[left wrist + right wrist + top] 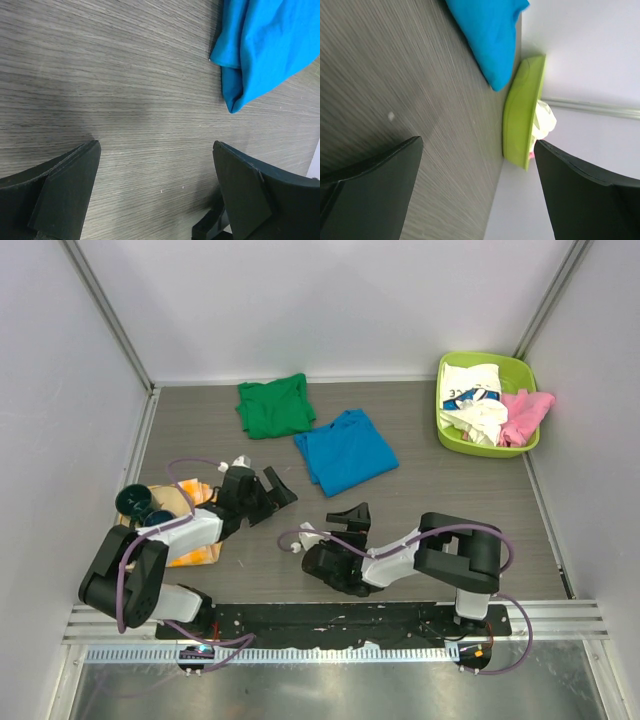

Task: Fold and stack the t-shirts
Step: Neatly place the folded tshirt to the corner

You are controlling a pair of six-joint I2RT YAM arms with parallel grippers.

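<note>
— Top external view first: where were the t-shirts?

— Two lay out on the table point(430, 500). The green t-shirt point(275, 406) sat at the far side, left of centre, in a flat, slightly rumpled bundle. The blue t-shirt point(346, 451) lay just beside it, nearer and to the right, folded into a rough rectangle. The two looked close at one corner, but I could not tell whether they touched.

— And the others?

— A white printed t-shirt point(475, 400) and a pink t-shirt point(525, 415) were heaped unfolded in a lime-green basin point(525, 365) in the far right corner, the pink one hanging over its right rim.

— What were the grippers doing?

— Neither held anything. The left gripper point(156, 150) had its jaws spread wide over bare table, and its wrist view caught a corner of the blue t-shirt at the upper right, apart from both fingers. The right gripper point(479, 145) was spread wide as well, low over the table near the centre. Its wrist view looked across the wood towards the blue t-shirt and the basin beyond.

— Anything else on the table?

— At the near left, under the left arm, lay an orange checked cloth point(195, 555) with a dark teal object point(135, 502) beside it.
</note>
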